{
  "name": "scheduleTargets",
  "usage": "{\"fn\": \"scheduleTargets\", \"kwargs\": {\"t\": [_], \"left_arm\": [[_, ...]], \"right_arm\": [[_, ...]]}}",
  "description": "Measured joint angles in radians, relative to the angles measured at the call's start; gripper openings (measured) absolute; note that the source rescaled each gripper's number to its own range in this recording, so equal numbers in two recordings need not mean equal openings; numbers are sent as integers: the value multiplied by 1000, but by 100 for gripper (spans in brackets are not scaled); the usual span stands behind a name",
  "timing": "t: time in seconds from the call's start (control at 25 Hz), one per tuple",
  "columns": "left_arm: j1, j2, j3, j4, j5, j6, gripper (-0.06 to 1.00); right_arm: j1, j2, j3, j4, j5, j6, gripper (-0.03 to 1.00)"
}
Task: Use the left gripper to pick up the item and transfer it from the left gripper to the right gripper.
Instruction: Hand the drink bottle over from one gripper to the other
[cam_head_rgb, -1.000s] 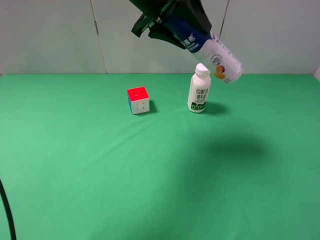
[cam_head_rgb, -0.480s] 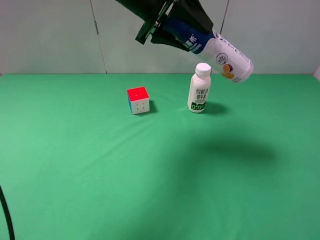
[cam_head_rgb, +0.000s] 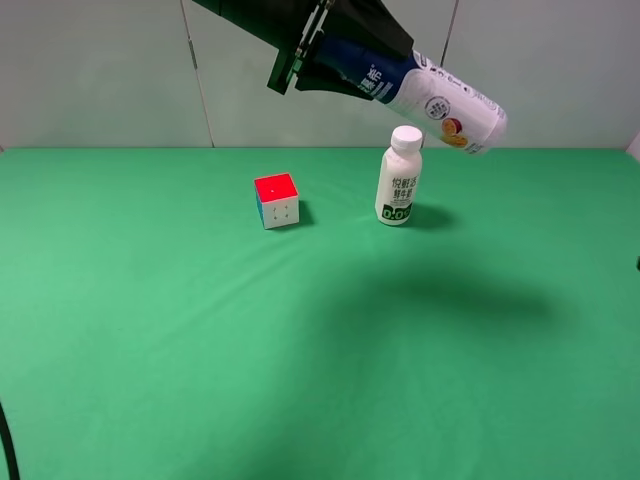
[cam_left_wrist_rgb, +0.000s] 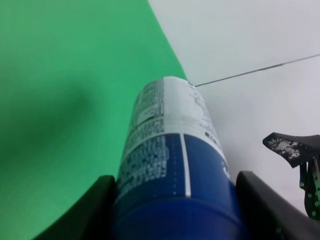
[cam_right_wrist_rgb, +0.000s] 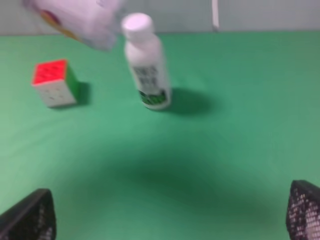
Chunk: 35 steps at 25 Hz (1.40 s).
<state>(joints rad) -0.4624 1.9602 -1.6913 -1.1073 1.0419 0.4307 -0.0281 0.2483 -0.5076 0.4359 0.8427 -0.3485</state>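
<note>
Blue-labelled item (cam_head_rgb: 430, 95) clamped in left gripper (cam_head_rgb: 355, 60) fingers (cam_left_wrist_rgb: 95, 205), right gripper (cam_right_wrist_rgb: 167, 215) fingers (cam_right_wrist_rgb: 305, 210) spread empty, bottle (cam_head_rgb: 397, 185) marked 0.0

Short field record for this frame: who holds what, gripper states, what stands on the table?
item: blue-labelled bottle, tilted in the air, cap end gripped
left gripper: shut on the item
right gripper: open, empty, clear of the item
table: white-capped bottle upright, puzzle cube beside it, apart
handover: not yet done
</note>
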Motion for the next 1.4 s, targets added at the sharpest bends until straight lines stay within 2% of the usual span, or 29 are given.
{"fn": "scheduleTargets", "kwargs": {"t": [0.24,0.4,0.88,1.4], "left_arm": [[0,0,0,0,4,1,0],[0,0,0,0,4,1,0],[0,0,0,0,4,2,0],[0,0,0,0,4,2,0]], "right_arm": [[99,137,0,23,-117,-111,100],[155,223,-45,11,-148,-158,100],[382,538,-268,-218,-228,-179,100],[523,802,-396,-323,-302,-199,100]]}}
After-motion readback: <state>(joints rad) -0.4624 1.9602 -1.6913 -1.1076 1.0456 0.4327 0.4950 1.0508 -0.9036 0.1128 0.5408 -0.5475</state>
